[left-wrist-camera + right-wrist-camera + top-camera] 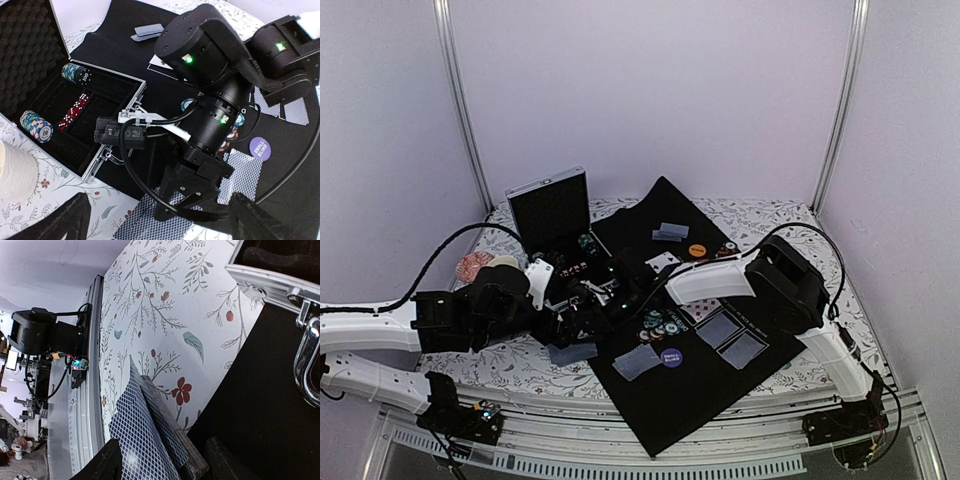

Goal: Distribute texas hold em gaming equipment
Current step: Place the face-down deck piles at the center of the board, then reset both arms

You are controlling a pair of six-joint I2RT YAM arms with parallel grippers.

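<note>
A deck of grey-blue-backed playing cards [165, 440] lies on the floral cloth at the mat's near left corner [572, 352]. My right gripper [162, 465] straddles it with its fingers apart; the top card is bent up against the left finger [102, 465]. The left wrist view shows that gripper [187, 207] from above, over the deck [145, 220]. My left gripper [167, 227] hangs wide open around the same spot and holds nothing. Poker chips [660, 323], a purple button [671, 357], an orange button [697, 250] and dealt cards [637, 362] lie on the mat.
The open silver case [550, 205] stands at the back left, with chip stacks [76, 73] and red dice [74, 107] inside. Its latch [307, 365] is close to my right gripper. A white cup [15, 172] stands left of it. The black mat [720, 380] covers the middle.
</note>
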